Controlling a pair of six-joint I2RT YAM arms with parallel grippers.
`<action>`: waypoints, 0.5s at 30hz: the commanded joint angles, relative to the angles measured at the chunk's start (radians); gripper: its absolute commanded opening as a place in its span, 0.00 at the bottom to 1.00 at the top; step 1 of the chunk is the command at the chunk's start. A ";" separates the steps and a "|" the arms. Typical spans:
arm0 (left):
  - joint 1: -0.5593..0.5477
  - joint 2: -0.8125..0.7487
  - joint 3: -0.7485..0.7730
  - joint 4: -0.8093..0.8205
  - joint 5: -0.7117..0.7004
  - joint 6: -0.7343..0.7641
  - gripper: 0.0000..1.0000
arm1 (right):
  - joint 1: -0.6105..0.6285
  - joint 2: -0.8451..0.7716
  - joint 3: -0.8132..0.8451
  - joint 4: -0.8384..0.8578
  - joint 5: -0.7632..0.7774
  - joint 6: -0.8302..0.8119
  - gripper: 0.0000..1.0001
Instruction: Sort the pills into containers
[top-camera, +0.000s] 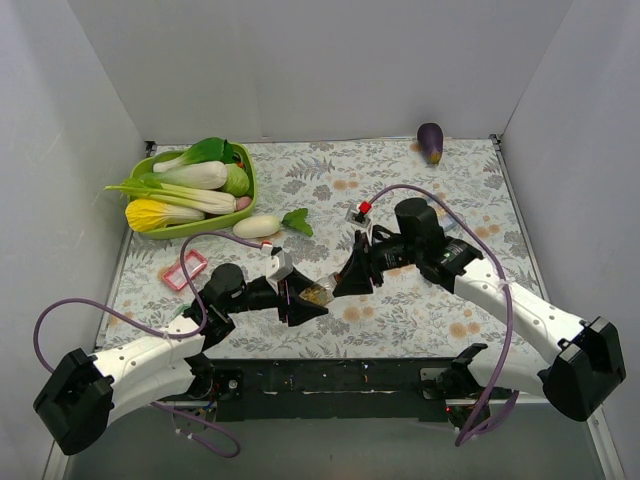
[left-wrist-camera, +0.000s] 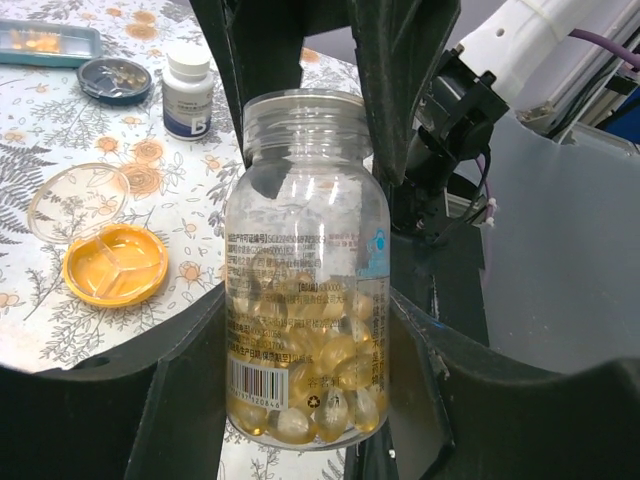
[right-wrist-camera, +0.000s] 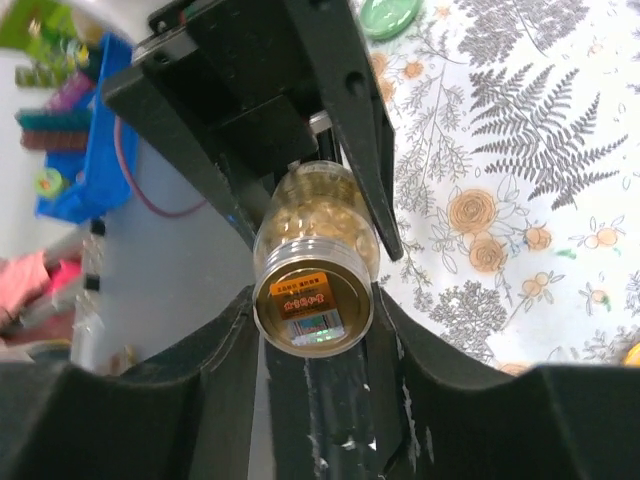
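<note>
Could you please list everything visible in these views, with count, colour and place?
pill bottle: one, clear, yellow capsules, between both grippers
amber dish: one, orange, table beside bottle
clear lid: one, transparent, against amber dish
green dish: one, pale green, table
white bottle: one, white, blue label, table
dark dish: one, dark, beside white bottle
basket: one, green, far left, full of vegetables
radish: one, white, beside basket
eggplant: one, purple, far right
pink box: one, by left arm
left gripper: black, clamping bottle
right gripper: black, fingers flanking bottle's neck
</note>
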 joint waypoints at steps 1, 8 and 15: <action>0.001 -0.007 0.021 0.002 0.042 -0.020 0.00 | 0.016 0.043 0.134 -0.155 -0.219 -0.474 0.01; 0.001 -0.008 0.001 0.055 0.093 -0.090 0.00 | 0.085 0.149 0.414 -0.765 -0.212 -1.686 0.01; 0.001 -0.002 0.010 0.025 0.123 -0.097 0.00 | 0.158 0.094 0.337 -0.784 0.001 -2.132 0.12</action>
